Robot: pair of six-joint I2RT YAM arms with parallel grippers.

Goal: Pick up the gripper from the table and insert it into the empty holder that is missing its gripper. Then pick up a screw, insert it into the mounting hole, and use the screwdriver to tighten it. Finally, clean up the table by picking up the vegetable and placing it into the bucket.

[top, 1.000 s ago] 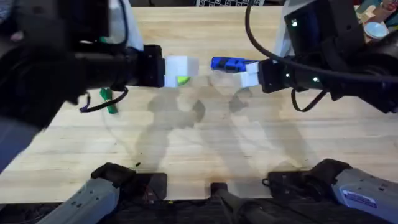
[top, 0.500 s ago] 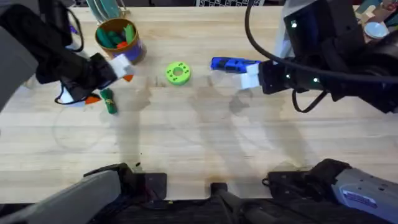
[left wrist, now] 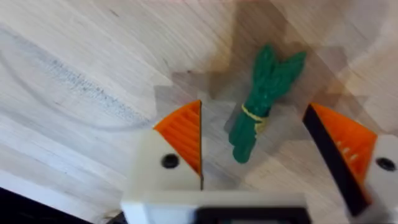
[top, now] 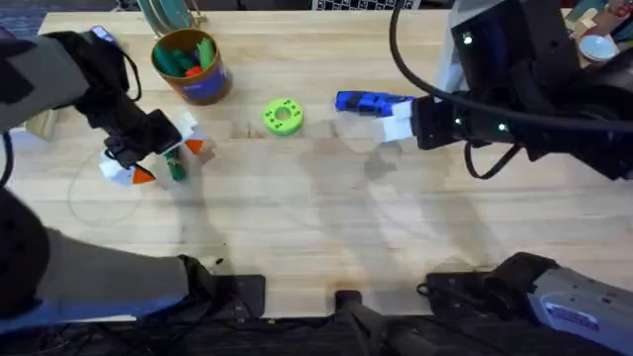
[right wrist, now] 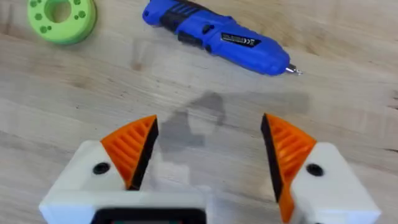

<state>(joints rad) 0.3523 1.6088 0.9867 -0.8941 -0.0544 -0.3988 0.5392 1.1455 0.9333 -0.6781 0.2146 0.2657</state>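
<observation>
The dark green vegetable (top: pixel 176 168) (left wrist: pixel 261 106) lies flat on the table (top: pixel 326 218) at the left. My left gripper (top: pixel 166 160) (left wrist: pixel 261 149) hangs low over it, open, one orange pad on each side of the vegetable and neither touching it. The orange-brown bucket (top: pixel 193 67) with toy vegetables inside stands just behind. The blue screwdriver (top: pixel 368 102) (right wrist: pixel 214 36) lies at mid-table, its tip pointing right. My right gripper (top: pixel 394 123) (right wrist: pixel 208 149) hovers open just in front of it, holding nothing. The loose gripper part, the holder and the screws are out of view.
A lime-green round disc (top: pixel 283 116) (right wrist: pixel 61 17) with holes lies between the bucket and the screwdriver. A black cable loops from the left arm near the table's left edge. Both arm bases sit at the near edge.
My left arm has swung from the table's middle to the left and come down so its open fingers straddle the vegetable. The right arm and the screwdriver have not moved.
</observation>
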